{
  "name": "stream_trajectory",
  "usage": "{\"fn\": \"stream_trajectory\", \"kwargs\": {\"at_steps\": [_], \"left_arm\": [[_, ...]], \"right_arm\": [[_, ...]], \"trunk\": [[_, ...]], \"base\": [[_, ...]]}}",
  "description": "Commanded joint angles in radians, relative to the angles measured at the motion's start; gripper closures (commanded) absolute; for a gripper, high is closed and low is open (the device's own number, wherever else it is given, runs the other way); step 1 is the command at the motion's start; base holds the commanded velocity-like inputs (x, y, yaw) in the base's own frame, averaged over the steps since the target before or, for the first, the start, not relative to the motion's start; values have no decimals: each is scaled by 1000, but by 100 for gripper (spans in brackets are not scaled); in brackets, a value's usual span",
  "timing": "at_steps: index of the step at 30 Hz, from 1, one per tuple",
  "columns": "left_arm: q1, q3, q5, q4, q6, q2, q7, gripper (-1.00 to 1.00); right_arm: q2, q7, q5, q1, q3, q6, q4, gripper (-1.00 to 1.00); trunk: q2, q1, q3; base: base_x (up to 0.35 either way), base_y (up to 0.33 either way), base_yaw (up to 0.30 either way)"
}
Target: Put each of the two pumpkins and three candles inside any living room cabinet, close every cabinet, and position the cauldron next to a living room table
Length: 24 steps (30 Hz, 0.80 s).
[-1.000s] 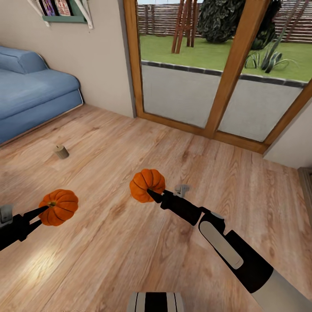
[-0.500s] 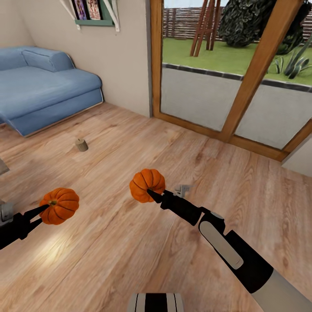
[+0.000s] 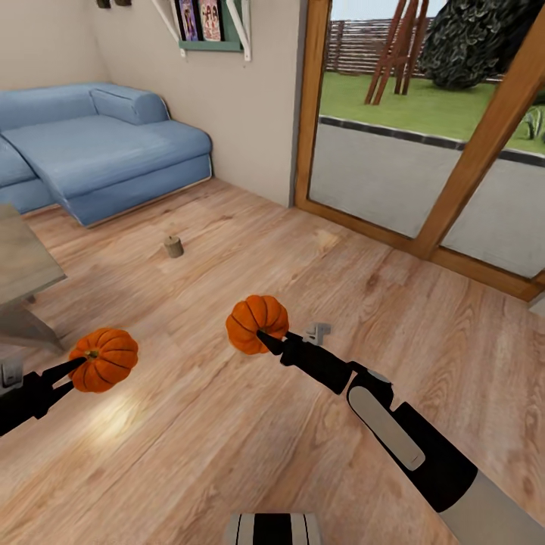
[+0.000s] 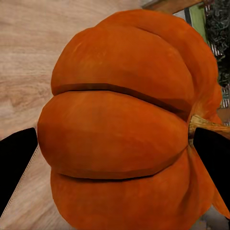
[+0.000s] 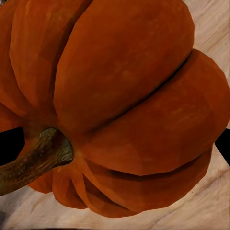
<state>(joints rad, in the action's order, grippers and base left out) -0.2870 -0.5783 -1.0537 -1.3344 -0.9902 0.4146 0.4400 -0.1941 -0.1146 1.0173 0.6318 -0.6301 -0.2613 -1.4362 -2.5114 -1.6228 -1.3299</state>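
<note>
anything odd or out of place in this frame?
One thing: a candle sits alone on the wood floor in front of the blue sofa, upright, away from any furniture. Otherwise normal: the left claw and right claw each grip a pumpkin, both intact.

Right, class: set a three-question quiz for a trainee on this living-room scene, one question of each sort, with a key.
1. True or false: the small beige-grey candle lies on the wooden floor.
2. What does each gripper hold?
A. a candle
B. a ribbed orange pumpkin
C. nothing
3. Fill in: the pale grey table corner shows at the head view's ____ edge.

Key:
1. True; it lies near the blue sofa.
2. B; the left gripper holds the left pumpkin, and the right gripper holds the right pumpkin.
3. left
</note>
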Motion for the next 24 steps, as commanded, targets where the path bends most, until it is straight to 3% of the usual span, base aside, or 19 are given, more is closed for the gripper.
{"fn": "stream_trajectory", "kwargs": {"at_steps": [1, 5, 24], "left_arm": [[-1, -1, -10, 0, -8, 0, 5, 100], [-1, -1, -11, 0, -8, 0, 5, 100], [-1, -1, -11, 0, -8, 0, 5, 100]], "right_arm": [[-1, 1, 9, 1, 0, -3, -1, 100], [-1, 1, 9, 0, 0, -3, -1, 100], [-1, 1, -8, 1, 0, -3, -1, 100]], "trunk": [[0, 0, 0], [0, 0, 3], [4, 9, 92]], "base": [[0, 0, 230], [0, 0, 230], [0, 0, 230]]}}
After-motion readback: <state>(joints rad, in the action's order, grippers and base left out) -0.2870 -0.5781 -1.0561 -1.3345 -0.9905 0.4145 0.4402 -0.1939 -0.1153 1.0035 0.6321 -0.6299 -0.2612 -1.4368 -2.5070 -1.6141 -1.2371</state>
